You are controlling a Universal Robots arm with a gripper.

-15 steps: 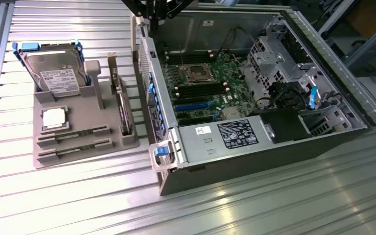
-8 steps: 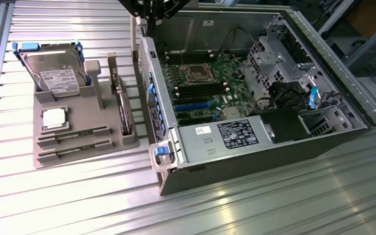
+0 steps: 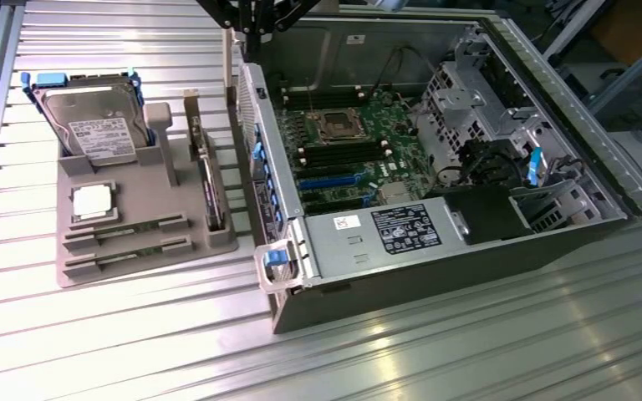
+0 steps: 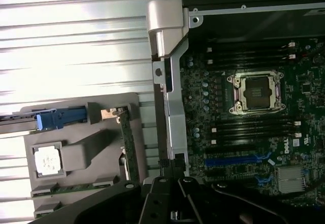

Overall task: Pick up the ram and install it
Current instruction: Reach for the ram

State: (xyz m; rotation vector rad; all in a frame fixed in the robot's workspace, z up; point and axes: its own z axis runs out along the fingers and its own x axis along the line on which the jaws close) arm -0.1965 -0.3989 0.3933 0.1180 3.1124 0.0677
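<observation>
The ram (image 3: 126, 227) is a slim green stick standing on edge in a slot of the grey tray (image 3: 131, 271), at the end nearest the exterior view's bottom; the wrist view shows the same ram (image 4: 76, 187). My gripper (image 3: 252, 21) hangs high over the near wall of the open computer case (image 3: 257, 150), between tray and motherboard. In the wrist view the gripper (image 4: 172, 188) is a black mass above that wall, shut, with nothing seen in it. It is well apart from the ram. Black memory slots (image 4: 254, 127) flank the empty processor socket (image 4: 256, 92).
The tray also holds a hard drive (image 3: 98, 125), a square silver processor chip (image 3: 93, 200) and an upright expansion card (image 3: 210, 184). Inside the case sit the power supply (image 3: 394, 230), a drive cage (image 3: 466, 92) and cables. A ribbed metal table (image 3: 466, 351) surrounds everything.
</observation>
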